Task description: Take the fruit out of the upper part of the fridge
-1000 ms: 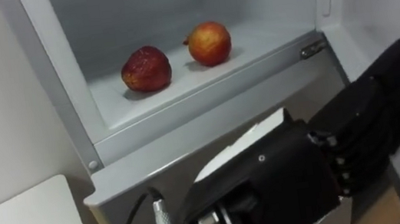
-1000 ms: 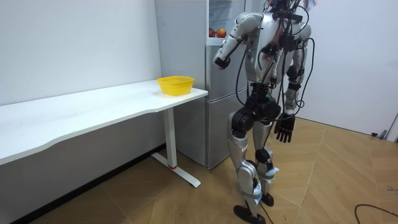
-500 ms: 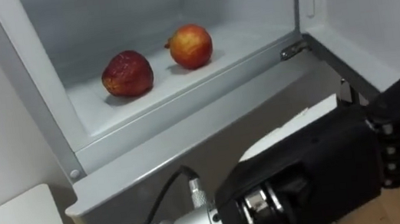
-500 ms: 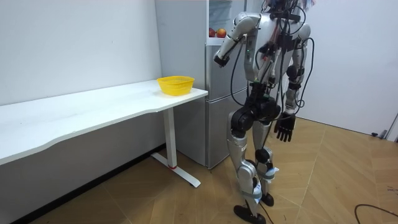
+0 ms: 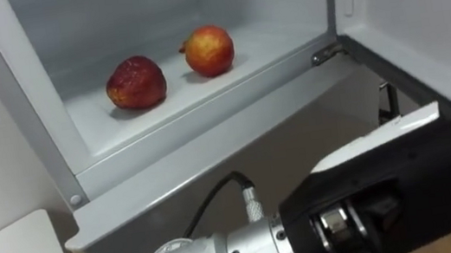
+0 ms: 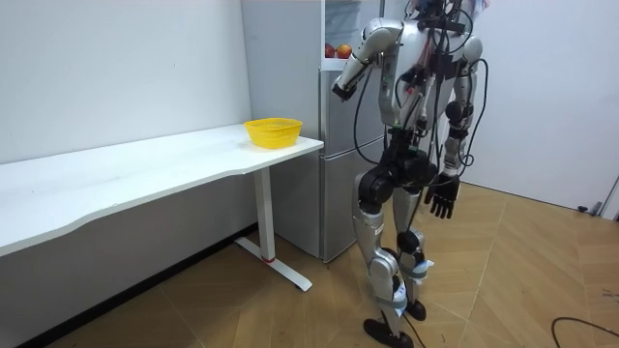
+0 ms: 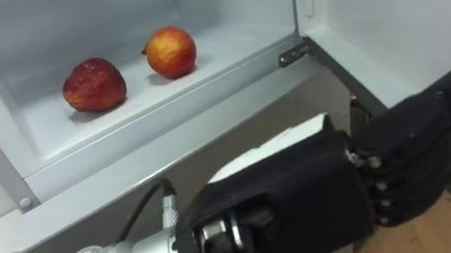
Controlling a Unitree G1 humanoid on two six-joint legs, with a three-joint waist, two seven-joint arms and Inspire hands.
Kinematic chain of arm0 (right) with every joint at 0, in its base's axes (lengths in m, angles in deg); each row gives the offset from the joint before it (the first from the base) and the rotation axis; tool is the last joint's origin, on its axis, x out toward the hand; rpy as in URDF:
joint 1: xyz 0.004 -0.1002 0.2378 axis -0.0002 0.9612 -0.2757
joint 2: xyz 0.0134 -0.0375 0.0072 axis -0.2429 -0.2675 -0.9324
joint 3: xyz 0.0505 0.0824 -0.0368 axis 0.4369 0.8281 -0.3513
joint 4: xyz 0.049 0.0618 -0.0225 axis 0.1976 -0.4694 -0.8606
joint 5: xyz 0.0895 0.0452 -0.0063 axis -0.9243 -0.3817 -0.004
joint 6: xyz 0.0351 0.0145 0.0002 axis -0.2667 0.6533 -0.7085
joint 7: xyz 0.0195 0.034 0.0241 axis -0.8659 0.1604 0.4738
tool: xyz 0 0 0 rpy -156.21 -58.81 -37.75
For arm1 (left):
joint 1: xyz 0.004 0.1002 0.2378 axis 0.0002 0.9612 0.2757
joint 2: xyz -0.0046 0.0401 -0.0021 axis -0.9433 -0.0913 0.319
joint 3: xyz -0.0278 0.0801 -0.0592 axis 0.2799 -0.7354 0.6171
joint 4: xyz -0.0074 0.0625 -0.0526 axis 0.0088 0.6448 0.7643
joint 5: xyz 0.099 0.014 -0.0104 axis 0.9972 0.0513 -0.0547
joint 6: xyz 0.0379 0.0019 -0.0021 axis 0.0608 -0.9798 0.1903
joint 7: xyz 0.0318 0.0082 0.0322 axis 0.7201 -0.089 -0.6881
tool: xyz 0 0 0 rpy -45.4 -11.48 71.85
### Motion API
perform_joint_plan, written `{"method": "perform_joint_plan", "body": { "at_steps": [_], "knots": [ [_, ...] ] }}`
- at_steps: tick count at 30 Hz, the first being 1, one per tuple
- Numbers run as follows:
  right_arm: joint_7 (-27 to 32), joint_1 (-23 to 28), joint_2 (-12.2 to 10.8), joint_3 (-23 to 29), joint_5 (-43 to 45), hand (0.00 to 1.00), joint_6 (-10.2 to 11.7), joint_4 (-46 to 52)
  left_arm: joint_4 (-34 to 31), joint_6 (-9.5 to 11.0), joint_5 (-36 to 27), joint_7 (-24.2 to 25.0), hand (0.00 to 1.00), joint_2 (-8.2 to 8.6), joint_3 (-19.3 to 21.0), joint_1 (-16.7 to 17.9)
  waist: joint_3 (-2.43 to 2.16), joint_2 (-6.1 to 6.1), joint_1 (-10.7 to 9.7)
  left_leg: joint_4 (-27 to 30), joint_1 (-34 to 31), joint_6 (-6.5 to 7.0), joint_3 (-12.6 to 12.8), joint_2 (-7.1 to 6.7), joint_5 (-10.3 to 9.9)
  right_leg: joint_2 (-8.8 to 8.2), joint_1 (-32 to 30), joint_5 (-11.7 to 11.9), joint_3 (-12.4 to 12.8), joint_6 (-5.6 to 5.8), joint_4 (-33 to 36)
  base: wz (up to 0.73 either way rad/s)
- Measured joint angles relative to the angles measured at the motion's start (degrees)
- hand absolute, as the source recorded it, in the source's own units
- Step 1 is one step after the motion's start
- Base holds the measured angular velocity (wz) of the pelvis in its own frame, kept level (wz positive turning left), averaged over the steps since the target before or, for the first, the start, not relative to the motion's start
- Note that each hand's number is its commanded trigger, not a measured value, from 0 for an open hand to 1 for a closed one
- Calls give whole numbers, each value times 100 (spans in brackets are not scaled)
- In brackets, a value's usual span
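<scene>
The open white upper fridge (image 5: 209, 137) has a front ledge that the black left hand (image 7: 330, 191), just below it, could strike when rising, or it could set a round apple rolling. Its fingers (image 7: 425, 152) lie straight, together and empty; the right hand (image 6: 441, 201) hangs loosely spread. The dark red apple (image 5: 136, 82) sits nearer the shelf's front edge than the red-yellow apple (image 5: 208, 50).

Probably a lab: bare walls (image 6: 116, 68), desk (image 6: 145, 169), fridge (image 6: 338, 193).

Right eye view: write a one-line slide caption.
Left hand hovers below the fridge shelf bearing a dark red apple and a yellow-red apple.
</scene>
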Motion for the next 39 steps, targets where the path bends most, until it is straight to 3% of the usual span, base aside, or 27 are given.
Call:
{"method": "perform_joint_plan", "body": {
  "at_steps": [7, 20, 28, 30, 33, 39],
  "knots": [
    [127, 11, 16, -42, -40, 0, 1, -5, 2, -2, 8, -109, 0, 99, -27, -1, 21, 47, -197, -1, 22, 0, 37, 14, 0, 21, 34, 6, 56, -6, 8, -4],
    [179, 4, 13, -53, 29, 0, -9, -36, 202, -14, 91, -157, 0, 680, -248, -337, 50, 95, -258, -3, 91, 0, 215, 57, 0, 60, 68, 23, 64, -35, -27, -1],
    [235, -11, 10, -107, 27, 0, -39, -30, 256, -19, 218, -161, 0, 772, -258, -339, 61, 78, -228, -9, 92, -1, 194, 70, 0, 71, 66, 29, 56, -47, -42, 0],
    [223, -8, 12, -188, -20, 0, -43, -29, 254, -19, 280, -161, 0, 762, -258, -341, 62, 76, -177, -10, 90, -1, 181, 69, 0, 71, 61, 32, 59, -51, -41, -3],
    [189, -9, 11, -266, -50, 0, -25, -7, 240, -19, 463, -166, 0, 615, -224, -339, 66, 70, -45, -15, 70, -1, 144, 70, 0, 72, 88, 32, 57, -51, -27, 1],
    [167, 19, 9, -256, -8, 0, 17, -66, 62, -18, 705, -209, 0, -39, 542, -335, 80, 32, 370, -31, -11, -2, -229, 72, 1, 57, 82, 37, -186, -58, 1, 20]
  ]
}}
